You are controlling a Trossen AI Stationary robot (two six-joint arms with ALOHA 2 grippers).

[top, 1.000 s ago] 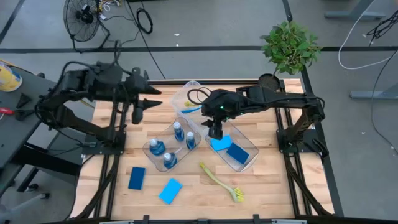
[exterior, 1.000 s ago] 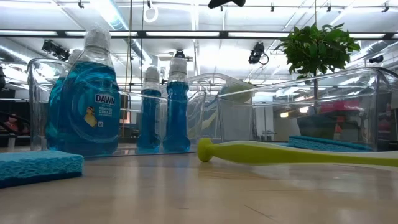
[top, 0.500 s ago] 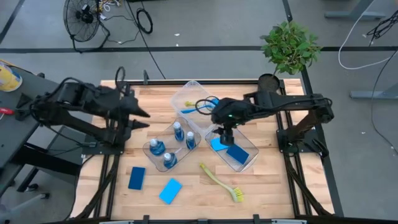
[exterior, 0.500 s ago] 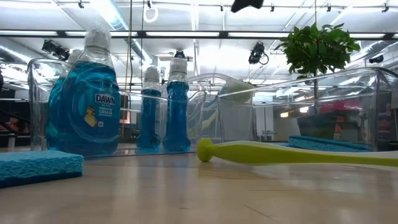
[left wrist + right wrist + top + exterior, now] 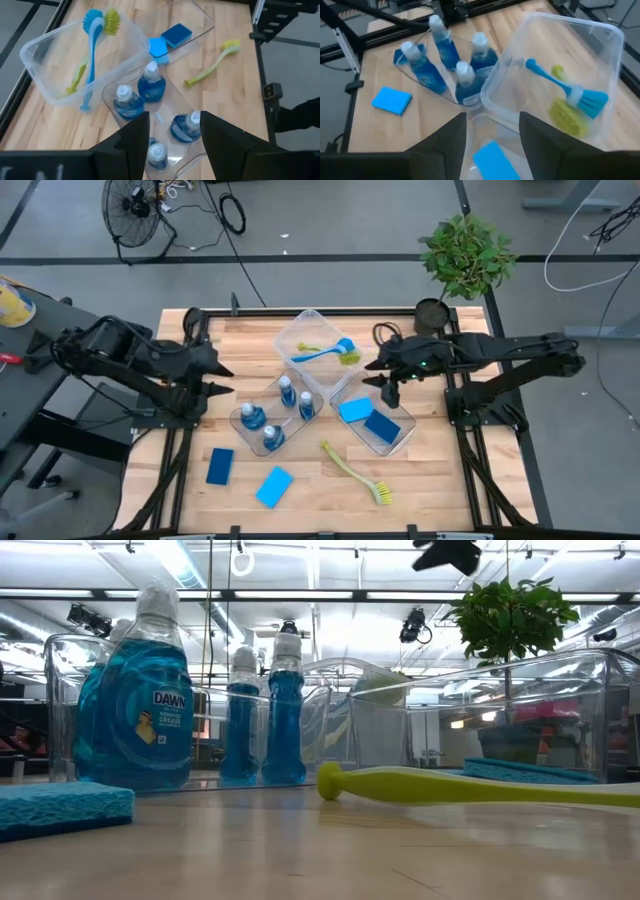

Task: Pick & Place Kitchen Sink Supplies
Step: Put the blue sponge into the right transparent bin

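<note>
Showing the wooden desk (image 5: 230, 500) from above: three clear bins sit at its middle. The far bin (image 5: 300, 330) holds a blue dish brush (image 5: 325, 352) and a yellow-green dish brush (image 5: 75, 82) lying crossed. The left bin (image 5: 240, 418) holds four bottles of blue liquid (image 5: 287, 391), all upright. The right bin (image 5: 400, 442) holds a light-blue sponge (image 5: 354, 410) just beside a dark-blue sponge (image 5: 381, 426). Loose on the desk's near part lie a second yellow-green dish brush (image 5: 352, 470), a dark-blue sponge (image 5: 220, 465) and a light-blue sponge (image 5: 274, 486), all apart from one another.

Right pincer (image 5: 368, 373): empty, fingers spread apart, held above the desk beside the right bin's far end.

Left pincer (image 5: 226, 378): empty, fingers spread apart, held at the desk's left edge, near the left bin.
</note>
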